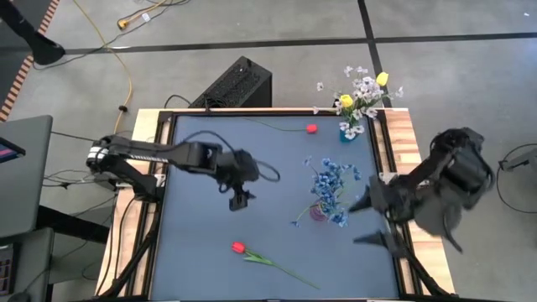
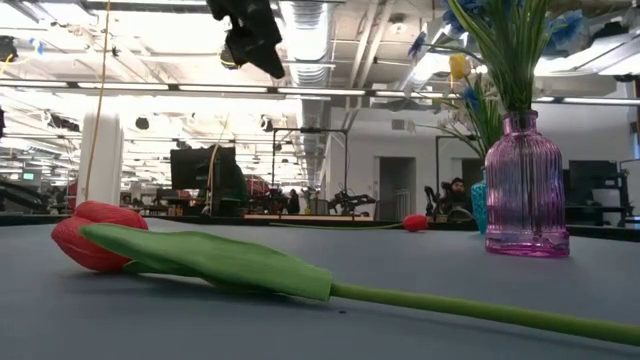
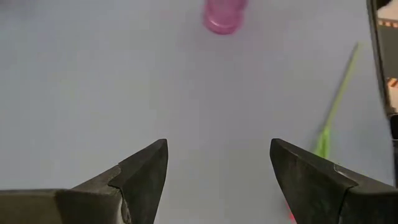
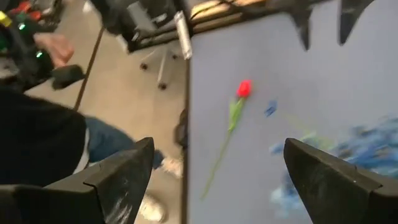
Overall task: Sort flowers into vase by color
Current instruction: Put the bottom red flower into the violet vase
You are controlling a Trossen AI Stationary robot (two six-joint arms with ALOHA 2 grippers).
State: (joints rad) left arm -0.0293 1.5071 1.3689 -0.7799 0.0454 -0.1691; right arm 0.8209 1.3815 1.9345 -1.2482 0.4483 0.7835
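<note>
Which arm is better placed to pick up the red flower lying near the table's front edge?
Left, probably. The left gripper hovers open close to the near red flower; the right gripper, also open, sits beyond the pink vase.

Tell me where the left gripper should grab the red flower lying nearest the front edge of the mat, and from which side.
Best guess: take the near red flower by its thin stem just behind the bud, coming straight down from above. It lies flat on the blue mat with open surface around it, and the left gripper, open, hangs above the mat close by. Set the fingers across the stem, which runs diagonally.
</note>
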